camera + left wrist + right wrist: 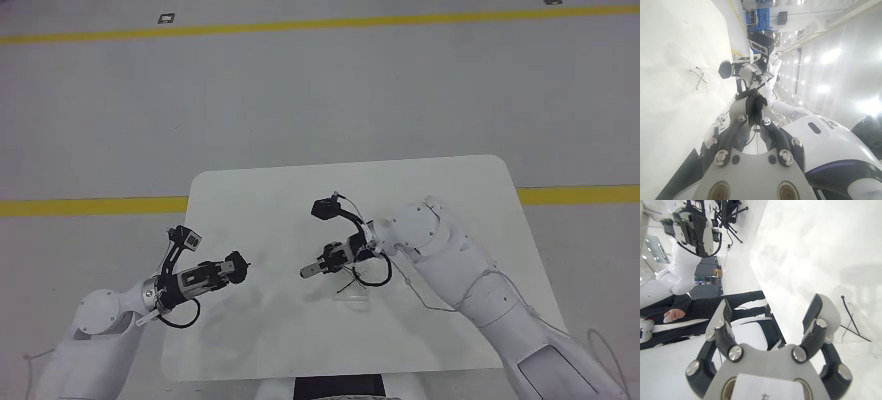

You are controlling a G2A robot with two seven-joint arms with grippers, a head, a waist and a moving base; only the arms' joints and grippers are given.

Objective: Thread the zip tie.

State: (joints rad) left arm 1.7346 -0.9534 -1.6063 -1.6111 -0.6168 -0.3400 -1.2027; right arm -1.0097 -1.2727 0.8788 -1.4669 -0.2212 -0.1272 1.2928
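Note:
Two thin black zip ties [700,77] lie crossed on the white table [420,200]; in the right wrist view one zip tie [849,315] lies flat with its head end away from the table's edge, and the other crosses it. In the top view the zip ties [352,284] are faint lines just beside my right gripper [312,270]. My right gripper [770,309] hovers open over the table, nothing between its fingers. Over the table's left part my left gripper [238,265] is shut, its black pads [754,106] pressed together; I see something black held between them.
The table's near edge [772,306] runs well clear of my right gripper. Bare tabletop stretches toward the far side [350,190]. The left gripper points toward the right gripper [725,70], with a gap of table between them.

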